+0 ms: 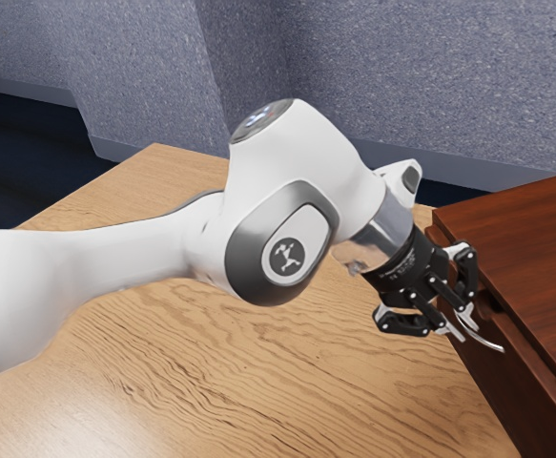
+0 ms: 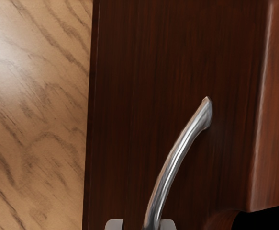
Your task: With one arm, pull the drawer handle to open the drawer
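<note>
The gripper (image 1: 457,318) sits at the handle (image 1: 487,341) of the drawer (image 1: 518,377); whether it has closed is unclear. Next comes a straight pull outward, toward the exterior view's left.

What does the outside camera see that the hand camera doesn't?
Exterior view: the white arm, the black gripper at the drawer, the grey walls and the cabinet top. Wrist view: the drawer front up close, with its wood grain and the long curve of the silver handle. Both: the handle, the dark wood and the light wooden table.
</note>
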